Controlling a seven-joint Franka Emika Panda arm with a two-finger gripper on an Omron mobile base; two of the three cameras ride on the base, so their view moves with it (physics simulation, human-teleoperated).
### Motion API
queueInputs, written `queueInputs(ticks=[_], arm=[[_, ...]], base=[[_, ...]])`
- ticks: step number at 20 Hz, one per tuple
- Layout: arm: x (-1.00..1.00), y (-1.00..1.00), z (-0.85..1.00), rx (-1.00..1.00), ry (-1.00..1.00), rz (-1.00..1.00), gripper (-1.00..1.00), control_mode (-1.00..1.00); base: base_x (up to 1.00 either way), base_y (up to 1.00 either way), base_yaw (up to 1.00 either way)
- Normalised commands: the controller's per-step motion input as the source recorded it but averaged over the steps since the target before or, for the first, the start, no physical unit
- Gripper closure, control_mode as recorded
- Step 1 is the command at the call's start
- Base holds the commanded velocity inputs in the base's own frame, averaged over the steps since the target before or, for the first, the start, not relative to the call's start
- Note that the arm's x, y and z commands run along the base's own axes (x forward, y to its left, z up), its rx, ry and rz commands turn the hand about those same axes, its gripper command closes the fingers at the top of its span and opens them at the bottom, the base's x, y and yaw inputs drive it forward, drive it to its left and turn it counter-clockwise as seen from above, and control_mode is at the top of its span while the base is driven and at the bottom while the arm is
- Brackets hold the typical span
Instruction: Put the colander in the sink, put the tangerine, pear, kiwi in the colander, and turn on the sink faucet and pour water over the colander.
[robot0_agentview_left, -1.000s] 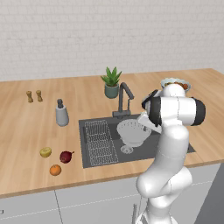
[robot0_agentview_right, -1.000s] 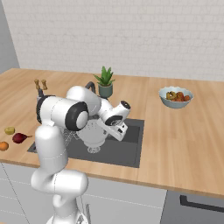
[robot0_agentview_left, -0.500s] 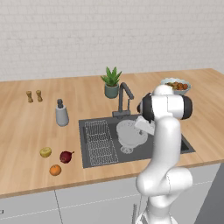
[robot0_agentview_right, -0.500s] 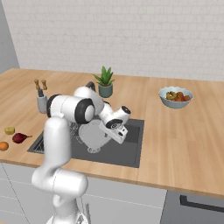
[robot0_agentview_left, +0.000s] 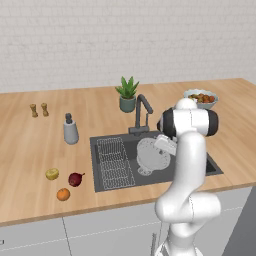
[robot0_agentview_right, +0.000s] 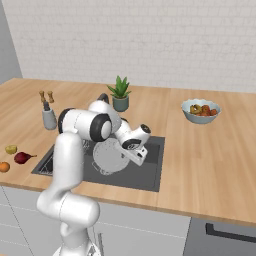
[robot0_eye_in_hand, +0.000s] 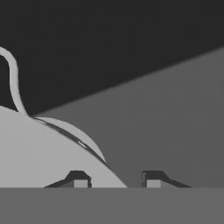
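Holding position over the sink (robot0_agentview_left: 215, 167): our end effector (robot0_agentview_right: 136, 154) sits low in the dark basin, beside the colander (robot0_agentview_left: 151, 155). In the hand view the colander (robot0_eye_in_hand: 39, 153) lies at about 9 o'clock from the tips, its rim handle arcing up at 10. One finger (robot0_eye_in_hand: 78, 179) is overlapped by the bowl's edge, the other stands free with a gap between them; we cannot tell if it grips the rim. Colander looks tilted, not yet flat. Tangerine (robot0_agentview_left: 63, 194) waits on the worktop (robot0_agentview_left: 30, 150), well apart at 9 o'clock of the sink. Sink faucet (robot0_agentview_left: 142, 112) is dry.
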Motion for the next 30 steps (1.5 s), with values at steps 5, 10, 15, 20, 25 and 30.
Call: queueInputs(ticks=[5, 10, 15, 20, 25, 30], arm=[[-0.05, 0.37, 0.00, 0.00, 0.02, 0.02, 1.00, -1.00], [-0.30, 0.42, 0.01, -0.03, 0.07, 0.00, 1.00, -1.00], [-0.24, 0.23, 0.00, -0.09, 0.10, 0.00, 1.00, -1.00], [-0.07, 0.00, -0.10, -0.17, 0.11, 0.00, 1.00, -1.00], [-0.01, -0.15, -0.13, -0.14, 0.11, 0.00, 1.00, -1.00], [-0.07, -0.13, -0.05, -0.04, 0.05, 0.00, 1.00, -1.00]], base=[[0.00, 0.00, 0.00], [0.00, 0.00, 0.00], [0.00, 0.00, 0.00], [0.00, 0.00, 0.00], [0.00, 0.00, 0.00], [0.00, 0.00, 0.00]])
